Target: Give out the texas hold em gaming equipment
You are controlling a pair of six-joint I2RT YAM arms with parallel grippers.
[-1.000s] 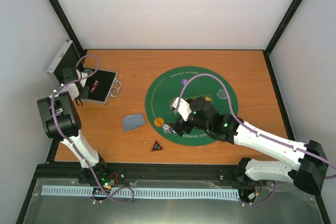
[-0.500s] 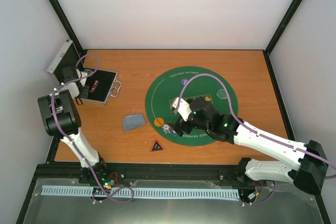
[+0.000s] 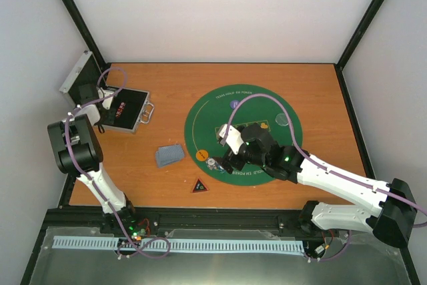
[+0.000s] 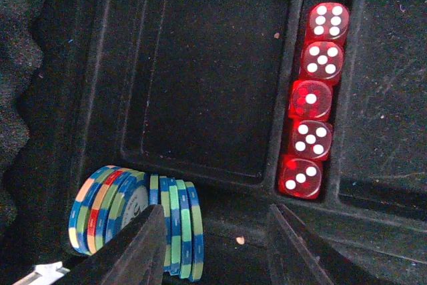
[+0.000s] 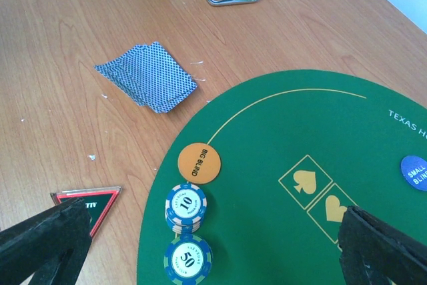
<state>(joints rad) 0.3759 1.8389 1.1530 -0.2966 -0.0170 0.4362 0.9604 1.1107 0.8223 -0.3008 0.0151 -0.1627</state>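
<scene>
- The left gripper (image 4: 213,248) stood partly open and empty inside the case (image 4: 200,85), one finger just beside the upright chips (image 4: 113,205)
- The right gripper (image 5: 210,248) gaped wide, holding nothing, above the blue chips (image 5: 186,205) on the green mat (image 5: 280,125)
- The cards (image 5: 148,75) and the triangle (image 5: 90,203) lay off the mat; red dice (image 4: 312,101) lined a case slot

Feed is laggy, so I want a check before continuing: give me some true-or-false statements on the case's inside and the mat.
Five red dice sit in one row. True.
The large compartment beside them holds cards. False: it is empty.
The orange Big Blind disc lies on the green mat. True.
The cards lie on the mat. False: they are on the table beside it.
The right gripper holds a chip. False: it is open and empty.
</scene>
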